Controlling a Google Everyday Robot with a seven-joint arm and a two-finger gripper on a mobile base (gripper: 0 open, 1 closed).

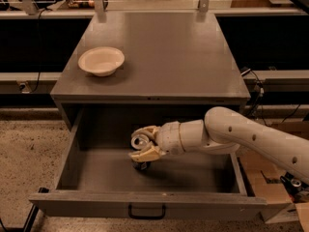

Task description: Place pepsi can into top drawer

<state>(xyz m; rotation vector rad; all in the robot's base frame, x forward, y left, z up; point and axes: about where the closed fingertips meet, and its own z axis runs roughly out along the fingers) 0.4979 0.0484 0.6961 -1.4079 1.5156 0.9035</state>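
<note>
The top drawer (145, 203) is pulled fully open below the grey cabinet top; its flat front panel carries a small black handle (146, 211). My gripper (144, 143) reaches into the drawer from the right on a white arm. It is opening around the pepsi can (140, 142), whose silver top rim shows between the cream fingers (145, 154). The can's dark lower end sits close to or on the drawer floor near the middle; the fingers hide most of its side.
A cream bowl (101, 60) sits on the cabinet top (169, 57) at the left. Drawer side walls stand left and right of the gripper. Cardboard boxes (265, 178) and cables lie on the floor at the right. A speckled floor is at the left.
</note>
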